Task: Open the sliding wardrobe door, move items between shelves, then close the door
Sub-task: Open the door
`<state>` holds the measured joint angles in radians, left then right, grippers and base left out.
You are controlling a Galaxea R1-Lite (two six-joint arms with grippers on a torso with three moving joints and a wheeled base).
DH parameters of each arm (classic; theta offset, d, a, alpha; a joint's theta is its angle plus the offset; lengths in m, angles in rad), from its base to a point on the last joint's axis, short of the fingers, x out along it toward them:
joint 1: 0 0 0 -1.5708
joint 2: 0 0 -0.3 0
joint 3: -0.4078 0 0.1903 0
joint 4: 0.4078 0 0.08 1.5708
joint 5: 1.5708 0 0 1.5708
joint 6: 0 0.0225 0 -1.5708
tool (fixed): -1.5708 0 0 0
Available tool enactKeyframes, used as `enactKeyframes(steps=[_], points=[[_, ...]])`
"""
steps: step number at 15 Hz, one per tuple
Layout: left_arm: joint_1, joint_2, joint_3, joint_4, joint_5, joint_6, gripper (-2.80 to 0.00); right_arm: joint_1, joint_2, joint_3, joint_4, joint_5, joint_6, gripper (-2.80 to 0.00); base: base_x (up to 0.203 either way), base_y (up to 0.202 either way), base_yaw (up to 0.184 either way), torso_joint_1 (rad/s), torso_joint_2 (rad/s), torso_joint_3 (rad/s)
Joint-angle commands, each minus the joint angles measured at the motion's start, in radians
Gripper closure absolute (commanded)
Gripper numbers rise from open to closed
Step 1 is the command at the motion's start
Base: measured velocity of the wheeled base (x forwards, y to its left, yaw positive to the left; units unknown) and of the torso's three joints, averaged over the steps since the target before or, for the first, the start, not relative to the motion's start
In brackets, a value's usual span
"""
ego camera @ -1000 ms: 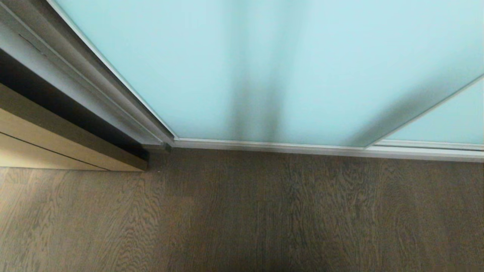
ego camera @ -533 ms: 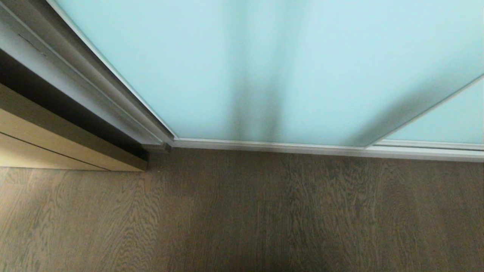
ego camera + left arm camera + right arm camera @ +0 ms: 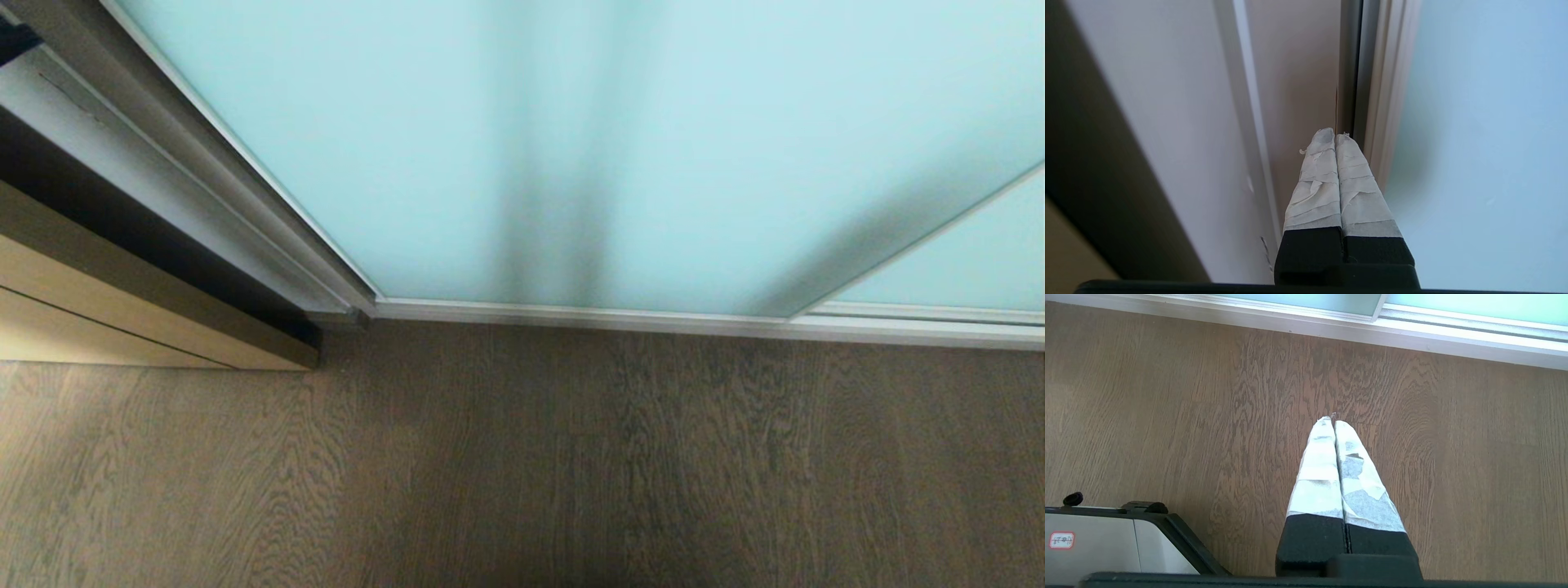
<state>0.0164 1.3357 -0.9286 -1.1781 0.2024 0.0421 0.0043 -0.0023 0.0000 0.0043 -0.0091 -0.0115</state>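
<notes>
Head view looks steeply down at the floor (image 3: pixel 522 457) and sliding wardrobe door (image 3: pixel 571 147), which both wrist views share.

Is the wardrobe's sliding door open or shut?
Shut: the sliding door meets the side frame, no gap, no interior visible.

The frosted pale blue-green glass sliding wardrobe door (image 3: pixel 620 147) stood behind the grey-brown wood-grain floor (image 3: pixel 522 465). A tan wooden door (image 3: pixel 73 314) lay to its left. The left gripper (image 3: pixel 1335 136) sat beside the door's frame edge.
</notes>
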Motion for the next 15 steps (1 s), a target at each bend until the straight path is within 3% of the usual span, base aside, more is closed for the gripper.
enactKeyframes(steps=[1, 10, 15], points=[[0.000, 0.065, -0.024, -0.010, 0.002, -0.008, 0.00, 0.000, -0.001, 0.000, 0.000, 0.000, -0.001, 0.00, 0.000, 0.000, 0.000, 0.000, 0.00, 0.000], [-0.005, 0.185, -0.137, -0.015, 0.000, -0.019, 0.00, 0.000, -0.001, 0.000, 0.000, 0.000, -0.001, 0.00, 0.000, 0.000, 0.000, 0.000, 0.00, 0.000], [-0.069, 0.186, -0.136, -0.016, 0.003, -0.007, 0.00, 0.000, -0.001, 0.000, 0.000, 0.000, -0.001, 0.00, 0.000, 0.000, 0.000, 0.000, 0.00, 0.000]])
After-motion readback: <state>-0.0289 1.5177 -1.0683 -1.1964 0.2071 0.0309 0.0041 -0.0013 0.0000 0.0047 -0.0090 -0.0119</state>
